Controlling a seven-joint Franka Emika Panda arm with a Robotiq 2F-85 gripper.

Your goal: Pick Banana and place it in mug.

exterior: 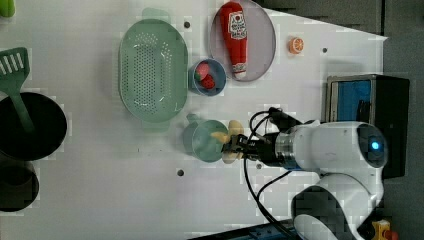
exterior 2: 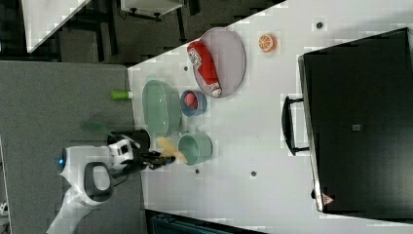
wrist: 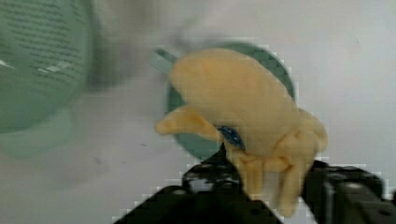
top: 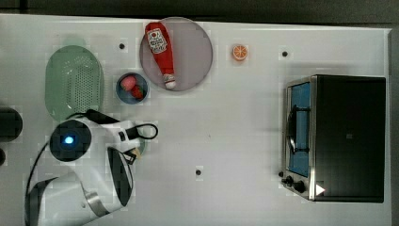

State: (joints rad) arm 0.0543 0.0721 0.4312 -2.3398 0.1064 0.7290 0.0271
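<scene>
Right now my pincer (exterior: 234, 148) is letting go of the banana (exterior: 229, 140), w/ the black fingers (wrist: 205, 175) opening at its stem end in the wrist view. It's hanging over the rim of the mug (exterior: 204, 141), on the side nearest my arm; in the left view 1 yellow tip pokes over the mug's mouth, the rest sits just outside the rim. Can't tell if the fruit touches the rim.

Mug stands upright on the white table (top: 235, 141), just beside the pale-green colander (exterior: 152, 70), handle nub toward it. Blue bowl (exterior: 207, 77) w/ red fruit sits between colander and the grey plate (exterior: 262, 40), near the mug. Ketchup bottle (exterior: 236, 37) lies flat on the plate. Orange slice (exterior: 296, 45) lies past the plate, well apart from the mug. Toaster oven (top: 336, 136) is at the top view's right, far from my arm (top: 89, 155).
</scene>
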